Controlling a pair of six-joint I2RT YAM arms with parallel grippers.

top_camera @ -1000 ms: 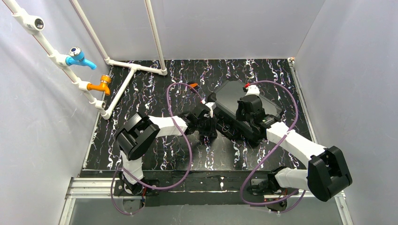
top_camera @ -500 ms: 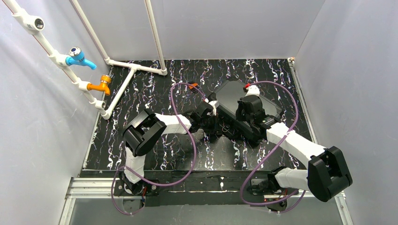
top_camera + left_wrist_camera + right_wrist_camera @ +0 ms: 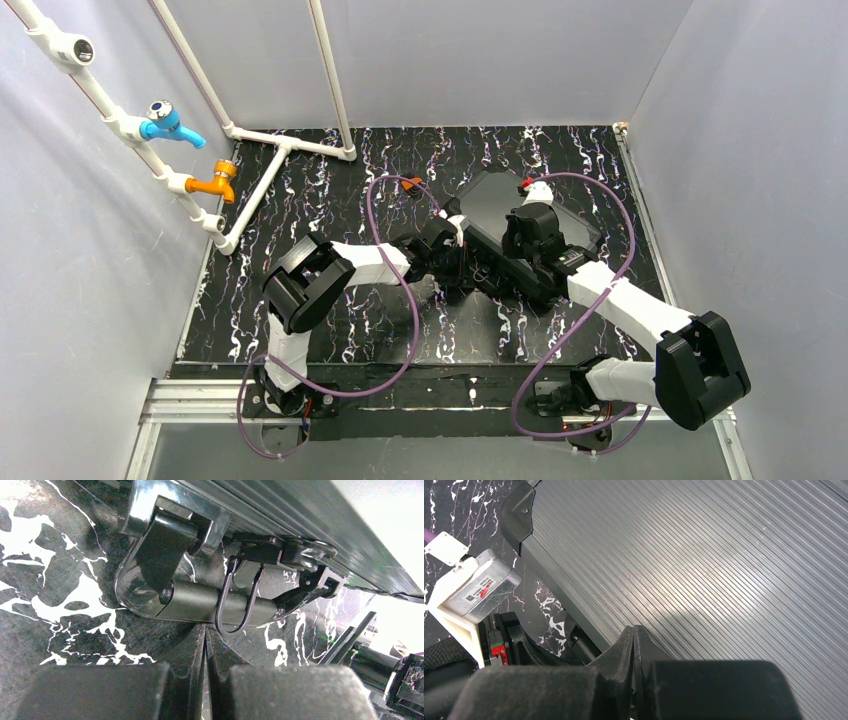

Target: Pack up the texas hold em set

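The black ribbed briefcase (image 3: 487, 203) of the texas hold em set lies shut on the marbled table, right of centre. Its lid (image 3: 704, 560) fills the right wrist view. My right gripper (image 3: 633, 630) is shut, empty, its tips resting on the lid near the front edge. In the left wrist view the case's handle (image 3: 195, 602) and a latch (image 3: 280, 555) with a hanging wire loop (image 3: 239, 605) show under the case edge. My left gripper (image 3: 205, 630) is shut and empty, its tips low on the table just before the handle. Cards and chips are hidden.
White pipes with a blue tap (image 3: 165, 122) and an orange tap (image 3: 215, 182) run along the left wall. Purple cables (image 3: 385, 190) loop over the table by both arms. Grey walls close in the table on three sides.
My left arm has pushed forward and right, bringing its gripper closer to the case's front edge; most of that came in the first half second. The right arm and case have not moved.
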